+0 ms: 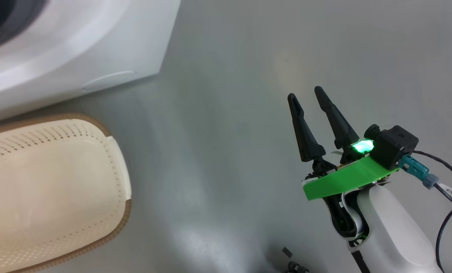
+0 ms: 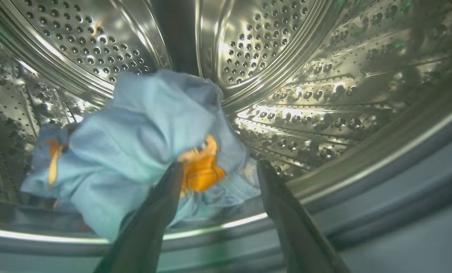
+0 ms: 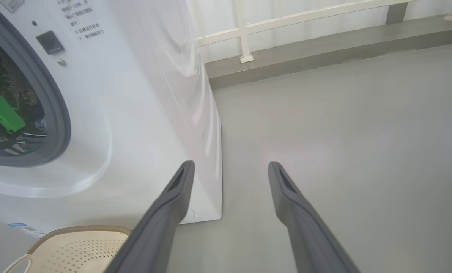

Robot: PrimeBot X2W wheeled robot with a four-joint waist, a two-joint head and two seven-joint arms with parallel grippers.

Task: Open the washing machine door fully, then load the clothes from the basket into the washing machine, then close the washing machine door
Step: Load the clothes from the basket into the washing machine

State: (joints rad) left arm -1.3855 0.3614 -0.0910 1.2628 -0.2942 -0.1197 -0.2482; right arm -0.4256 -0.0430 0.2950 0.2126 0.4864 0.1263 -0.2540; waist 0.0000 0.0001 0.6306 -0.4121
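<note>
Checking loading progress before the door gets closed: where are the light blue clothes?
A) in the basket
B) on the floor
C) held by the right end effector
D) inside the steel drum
D: the left wrist view shows the clothes inside the steel drum, beyond the open left end effector; the basket's visible part is empty.

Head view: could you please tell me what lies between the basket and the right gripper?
Bare grey floor separates the basket and the open right gripper, seen in the head view.
</note>
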